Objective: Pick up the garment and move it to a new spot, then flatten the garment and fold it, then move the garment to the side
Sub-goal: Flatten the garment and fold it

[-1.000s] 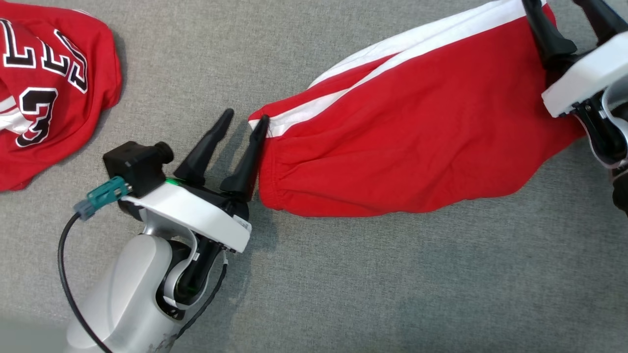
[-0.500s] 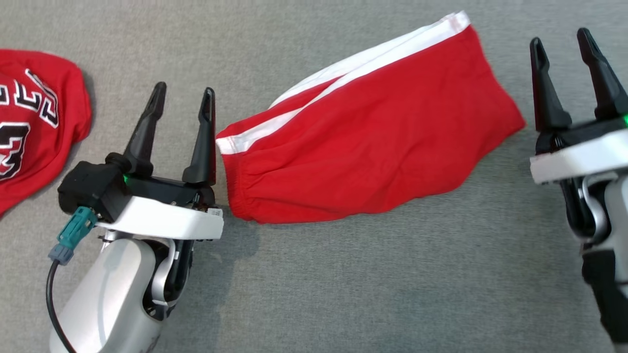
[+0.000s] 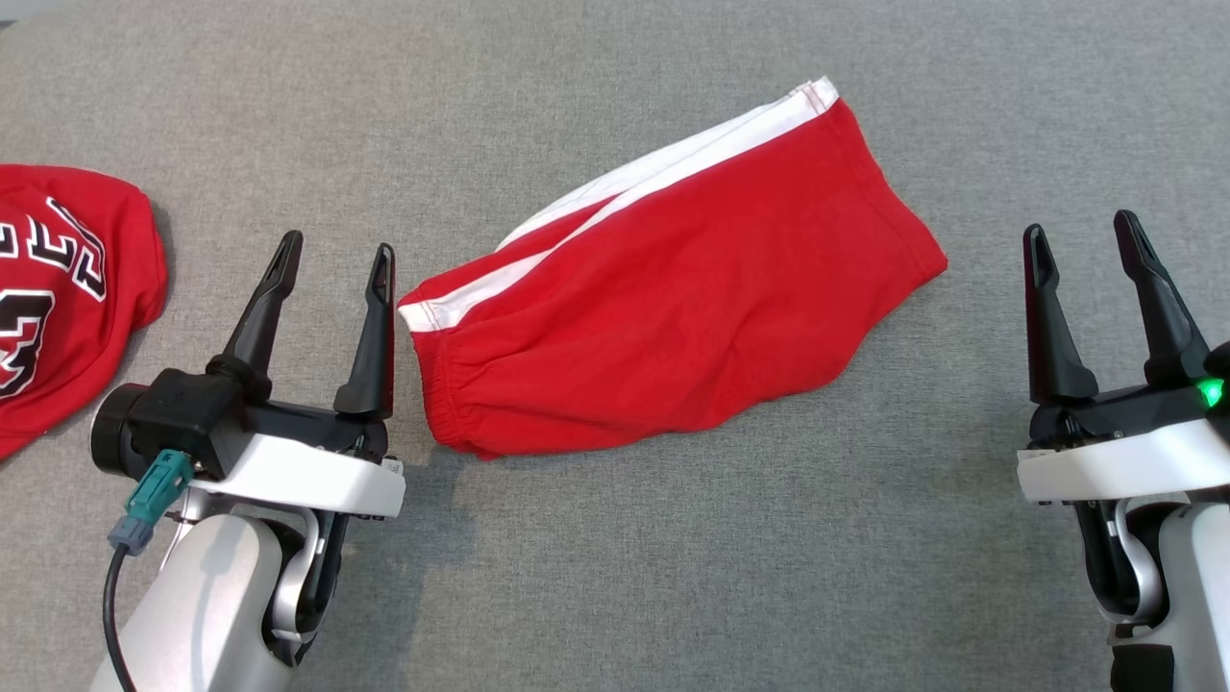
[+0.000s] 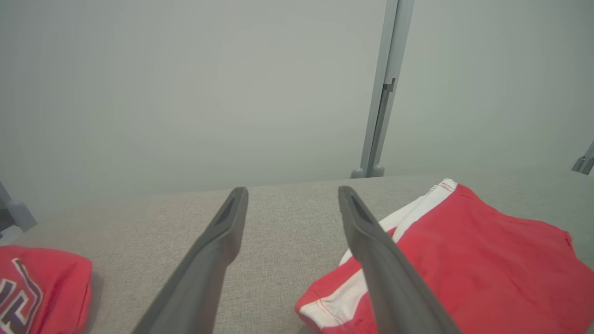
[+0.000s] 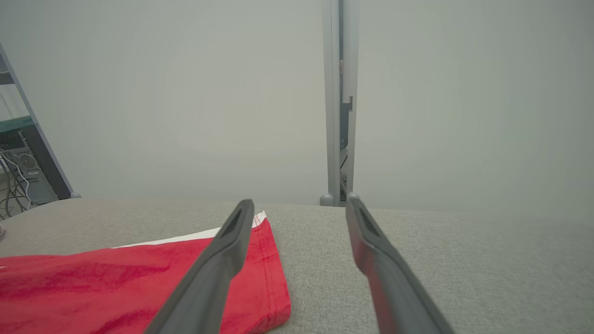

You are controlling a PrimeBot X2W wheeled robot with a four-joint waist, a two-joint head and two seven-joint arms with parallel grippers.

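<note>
While shorts (image 3: 673,308) lie between them, left hand (image 3: 336,245) close beside, right hand (image 3: 1078,223) apart; both wide, empty.

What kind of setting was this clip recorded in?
Probably a robotics lab or test cell, not a home: a grey fabric-covered worktable, plain pale partition walls joined by metal posts, and a rack with computer gear and loose cables.
</note>
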